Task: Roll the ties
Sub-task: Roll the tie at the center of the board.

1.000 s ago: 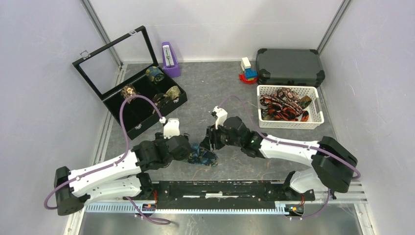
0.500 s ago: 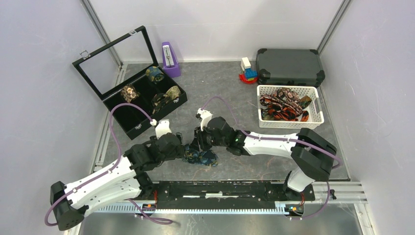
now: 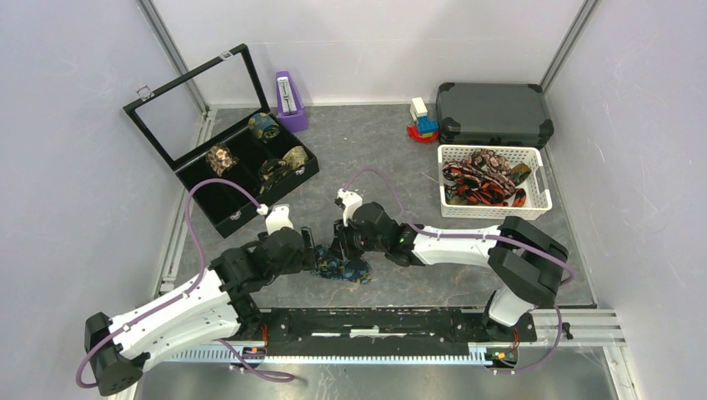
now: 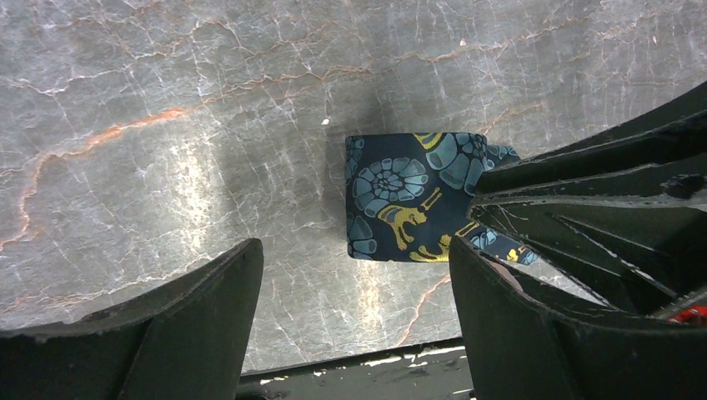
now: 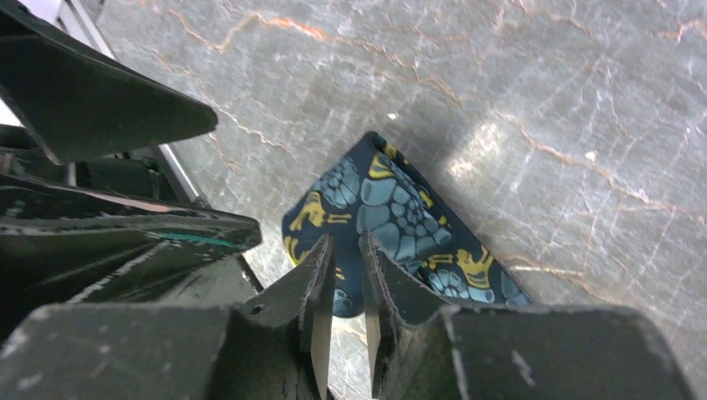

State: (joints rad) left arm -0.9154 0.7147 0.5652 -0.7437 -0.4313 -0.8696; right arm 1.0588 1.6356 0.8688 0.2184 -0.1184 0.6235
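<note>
The dark navy paisley fabric tie [image 4: 408, 196], a short roll on the grey marbled desk [image 4: 167, 125], lies just ahead of the wide, empty jaws of our left arm [image 3: 192, 304], its longer side across their gap. The jaws of our right arm [image 3: 458, 243] are nearer, at a slit on its edge; we cannot tell if they grip.

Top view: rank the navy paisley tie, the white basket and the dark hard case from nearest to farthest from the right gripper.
1. Navy paisley tie: table centre, directly at the right gripper.
2. White basket: right side.
3. Dark hard case: back right, behind the basket.
</note>
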